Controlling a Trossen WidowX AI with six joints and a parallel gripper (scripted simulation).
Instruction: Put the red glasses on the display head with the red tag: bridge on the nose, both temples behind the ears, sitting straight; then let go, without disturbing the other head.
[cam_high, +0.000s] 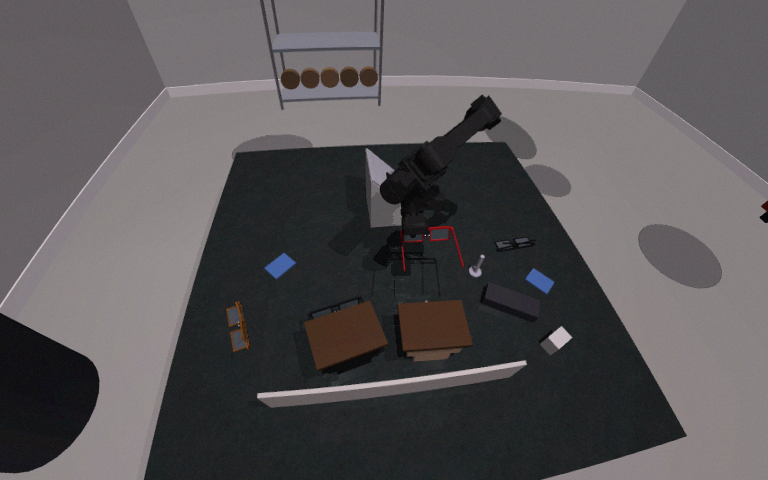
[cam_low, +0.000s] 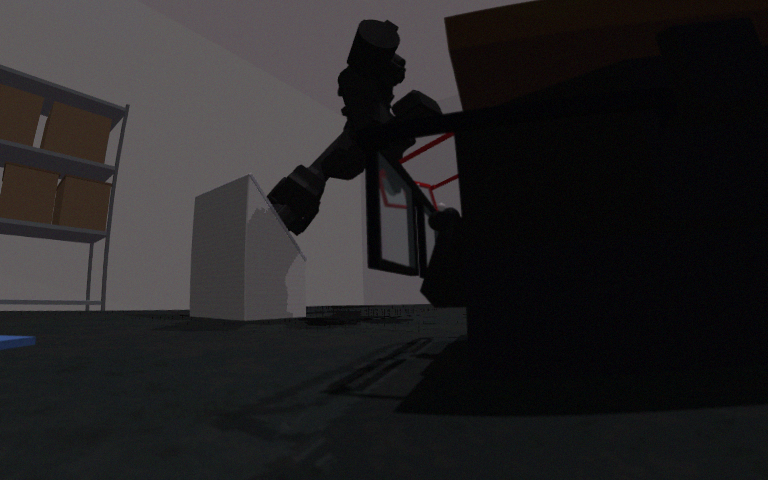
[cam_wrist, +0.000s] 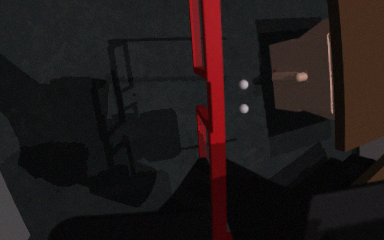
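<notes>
My gripper (cam_high: 414, 231) (cam_wrist: 209, 165) is shut on the front frame of the red glasses (cam_high: 458, 247) (cam_low: 427, 148) (cam_wrist: 216, 100). The glasses are held in the air with both temples open and pointing toward the heads. The right display head (cam_high: 433, 323) (cam_wrist: 295, 95) has a brown top and a jutting nose in the wrist view. The glasses are in front of it, apart from it. The other head (cam_high: 345, 335) (cam_low: 566, 226) stands to its left, turned slightly, and wears black glasses (cam_high: 336, 312) (cam_low: 373, 226). The fingertips are largely hidden in the top and exterior views.
A small stand (cam_high: 475, 271), folded black glasses (cam_high: 514, 243), a dark box (cam_high: 511, 301) and a white cube (cam_high: 559, 337) lie right. Orange glasses (cam_high: 240, 328) and a blue card (cam_high: 280, 265) are left. A white panel (cam_high: 390, 386) stands behind the heads; a white wedge (cam_high: 376, 195) (cam_low: 219, 254) is beside the arm.
</notes>
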